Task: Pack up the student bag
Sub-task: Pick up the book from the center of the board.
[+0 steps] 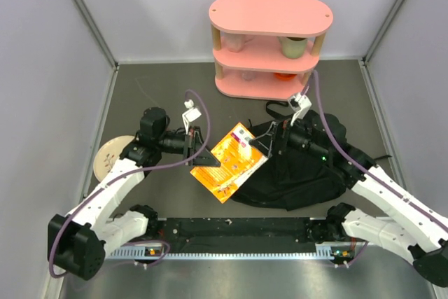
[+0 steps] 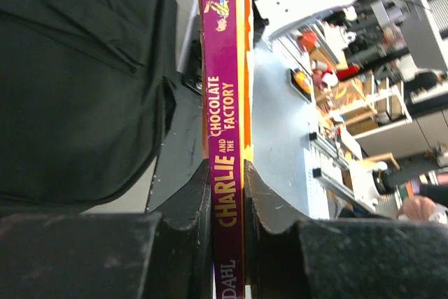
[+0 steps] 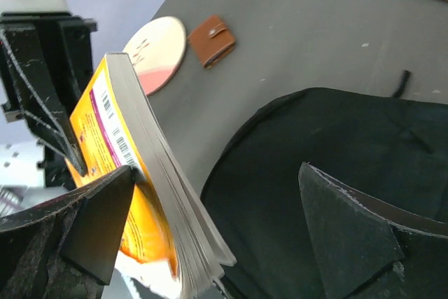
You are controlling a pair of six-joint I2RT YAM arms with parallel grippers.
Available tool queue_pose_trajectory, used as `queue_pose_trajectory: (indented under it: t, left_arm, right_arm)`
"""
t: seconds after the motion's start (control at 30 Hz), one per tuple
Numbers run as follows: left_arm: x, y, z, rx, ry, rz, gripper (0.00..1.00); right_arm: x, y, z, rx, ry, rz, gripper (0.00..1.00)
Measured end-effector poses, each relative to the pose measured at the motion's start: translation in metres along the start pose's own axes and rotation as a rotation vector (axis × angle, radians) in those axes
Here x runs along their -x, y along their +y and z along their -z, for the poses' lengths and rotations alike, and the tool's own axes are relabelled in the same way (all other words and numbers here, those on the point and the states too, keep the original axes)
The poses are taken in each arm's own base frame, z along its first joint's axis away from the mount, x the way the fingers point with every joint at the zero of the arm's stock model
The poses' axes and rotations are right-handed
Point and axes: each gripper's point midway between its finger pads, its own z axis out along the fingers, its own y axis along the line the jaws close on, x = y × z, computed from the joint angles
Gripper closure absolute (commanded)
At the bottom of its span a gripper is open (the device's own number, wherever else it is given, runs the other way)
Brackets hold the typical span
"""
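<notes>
Nearby, just beyond the arm bases, the student bag (image 1: 301, 173) lay flopped on the desk (image 1: 161, 96) at 4 o'clock, a strap trailing toward the 3 o'clock edge. An orange paperback (image 1: 231, 162) overlapped its 9 o'clock side, tilted up off the desk. The left pincer (image 2: 227, 194) was clamped on the book's purple spine. The right pincer (image 3: 217, 173) stood wide apart above the bag and gripped nothing, one finger just beside the page edges. A plate (image 1: 108, 159) sat by the 9 o'clock wall, a brown wallet (image 3: 213, 40) near it. Bare desk lay open at 11 o'clock. At 12 o'clock a pink shelf (image 1: 269, 15) held a cup (image 1: 294, 45) on its middle tier.
</notes>
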Motion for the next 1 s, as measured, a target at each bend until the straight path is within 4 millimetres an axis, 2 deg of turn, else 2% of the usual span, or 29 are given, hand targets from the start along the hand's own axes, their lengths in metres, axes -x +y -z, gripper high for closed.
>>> queue_pose_trajectory:
  t: [0.17,0.23,0.27,0.37,0.4,0.47,0.5,0.53,0.63,0.67,0.73,0.77,1.0]
  left_arm:
    - [-0.012,-0.015,-0.008,-0.077,0.065,-0.024,1.0]
    - [-0.016,-0.018,-0.012,-0.098,0.087,-0.024,1.0]
    - [-0.017,-0.019,-0.012,-0.104,0.093,-0.025,1.0]
    - [-0.02,-0.021,-0.013,-0.118,0.103,-0.033,1.0]
    - [-0.02,-0.021,-0.014,-0.119,0.104,-0.037,1.0]
    - [-0.019,-0.021,-0.014,-0.118,0.102,-0.042,1.0]
    - [-0.019,-0.02,-0.014,-0.114,0.1,-0.043,1.0]
    - [-0.019,-0.018,-0.015,-0.111,0.1,-0.04,1.0]
    - [-0.018,-0.017,-0.016,-0.116,0.101,-0.056,0.98]
    - [-0.018,-0.017,-0.017,-0.117,0.102,-0.058,0.84]
    - [-0.018,-0.015,-0.019,-0.11,0.101,-0.057,0.66]
    - [-0.017,-0.014,-0.019,-0.104,0.1,-0.051,0.46]
    - [0.013,0.012,-0.027,0.041,-0.028,0.003,0.32]
  right_arm:
    - [-0.015,0.02,-0.005,0.131,0.098,0.032,0.01]
    - [-0.022,0.027,-0.005,0.184,0.133,0.037,0.05]
    - [-0.025,0.032,-0.005,0.212,0.15,0.036,0.1]
    - [-0.03,0.043,-0.002,0.288,0.181,0.042,0.35]
    - [-0.03,0.047,0.0,0.311,0.185,0.044,0.57]
    - [-0.029,0.054,0.003,0.352,0.183,0.051,0.73]
    - [-0.028,0.058,0.005,0.37,0.18,0.049,0.91]
    - [-0.028,0.06,0.008,0.385,0.173,0.05,0.97]
    - [-0.027,0.064,0.017,0.404,0.148,0.039,1.0]
    - [-0.028,0.064,0.018,0.405,0.147,0.038,1.0]
    - [-0.028,0.064,0.019,0.404,0.146,0.03,1.0]
    - [-0.029,0.063,0.019,0.401,0.147,0.022,1.0]
    - [-0.041,0.048,0.013,0.33,0.162,-0.042,1.0]
